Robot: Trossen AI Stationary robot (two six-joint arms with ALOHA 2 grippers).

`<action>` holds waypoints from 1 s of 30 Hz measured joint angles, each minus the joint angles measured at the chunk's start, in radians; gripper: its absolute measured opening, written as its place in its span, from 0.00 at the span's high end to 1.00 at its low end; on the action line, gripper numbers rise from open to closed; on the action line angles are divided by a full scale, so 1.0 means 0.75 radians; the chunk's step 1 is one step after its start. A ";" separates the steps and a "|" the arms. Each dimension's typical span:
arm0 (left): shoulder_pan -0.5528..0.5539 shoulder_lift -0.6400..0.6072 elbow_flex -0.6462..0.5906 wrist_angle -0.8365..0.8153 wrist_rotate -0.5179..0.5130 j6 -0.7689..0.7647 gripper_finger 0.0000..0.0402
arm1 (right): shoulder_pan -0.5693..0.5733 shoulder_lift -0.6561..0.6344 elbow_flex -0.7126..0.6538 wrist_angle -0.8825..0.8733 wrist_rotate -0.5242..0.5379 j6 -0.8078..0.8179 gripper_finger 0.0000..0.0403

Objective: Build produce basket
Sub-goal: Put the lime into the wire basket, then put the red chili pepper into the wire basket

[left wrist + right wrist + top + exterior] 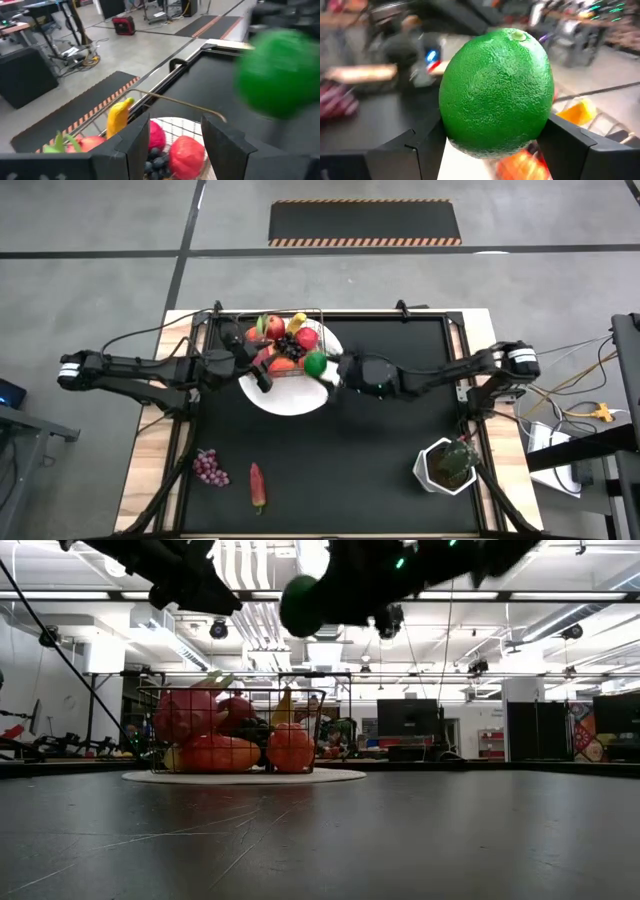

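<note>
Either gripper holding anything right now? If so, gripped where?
The right gripper holds the green lime, clamped across its lower sides, in the air beside the basket. The left gripper holds nothing; its fingers stand apart above the produce.

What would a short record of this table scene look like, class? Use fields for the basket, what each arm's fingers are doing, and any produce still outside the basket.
basket: wire basket on a white plate, already holding several fruits
right gripper: right gripper with fingers closed on a green lime, raised beside the basket
left gripper: left gripper at the basket's near side, fingers apart, holding nothing
produce outside: purple grapes and red chilli on the mat
other: potted plant near the right front corner
</note>
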State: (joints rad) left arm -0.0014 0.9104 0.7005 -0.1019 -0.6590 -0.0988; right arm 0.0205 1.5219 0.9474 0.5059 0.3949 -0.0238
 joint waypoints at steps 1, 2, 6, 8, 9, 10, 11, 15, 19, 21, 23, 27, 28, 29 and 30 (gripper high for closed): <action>-0.014 0.002 -0.002 0.006 0.000 -0.002 0.60 | -0.031 0.025 -0.006 0.092 0.001 0.003 0.36; -0.028 0.004 -0.006 0.008 0.001 -0.010 0.60 | -0.061 0.049 -0.008 0.143 -0.001 0.020 0.36; -0.098 0.008 -0.009 0.024 0.003 -0.034 0.60 | -0.166 0.138 0.024 0.103 -0.002 0.154 0.36; -0.139 0.007 -0.009 0.024 0.003 -0.035 0.60 | -0.197 0.181 0.040 0.048 -0.004 0.192 0.36; -0.158 0.007 -0.009 0.023 0.003 -0.034 0.60 | -0.204 0.199 0.048 0.046 -0.007 0.216 0.36; -0.178 0.007 -0.009 0.023 0.003 -0.034 0.60 | -0.209 0.211 0.053 0.037 -0.007 0.224 0.35; -0.196 0.007 -0.009 0.025 0.003 -0.034 0.60 | -0.213 0.220 0.063 0.030 -0.007 0.232 0.34; -0.253 0.007 -0.009 0.031 0.003 -0.038 0.60 | -0.218 0.234 0.082 0.031 -0.008 0.229 0.26; -0.291 0.007 -0.016 0.038 0.002 -0.085 0.60 | -0.218 0.230 0.081 0.003 -0.007 0.227 0.18; -0.306 0.007 -0.027 0.043 0.002 -0.115 0.60 | -0.218 0.218 0.081 -0.030 -0.007 0.226 0.14; -0.318 0.007 -0.044 0.060 0.002 -0.154 0.60 | -0.218 0.204 0.081 -0.053 -0.007 0.216 0.12; -0.350 0.007 -0.084 0.103 0.002 -0.274 0.60 | -0.217 0.172 0.081 -0.062 -0.007 0.165 0.11; -0.362 0.007 -0.090 0.104 0.001 -0.317 0.60 | -0.217 0.160 0.081 -0.066 -0.007 0.147 0.11; -0.374 0.012 -0.092 0.102 0.001 -0.370 0.60 | -0.216 0.149 0.081 -0.075 -0.007 0.136 0.10; -0.388 0.024 -0.092 0.105 0.001 -0.426 0.60 | -0.214 0.135 0.081 -0.086 -0.007 0.120 0.10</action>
State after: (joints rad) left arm -0.2926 0.9286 0.6312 -0.0231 -0.6586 -0.4181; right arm -0.1402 1.6233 1.0080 0.4414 0.3893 0.0660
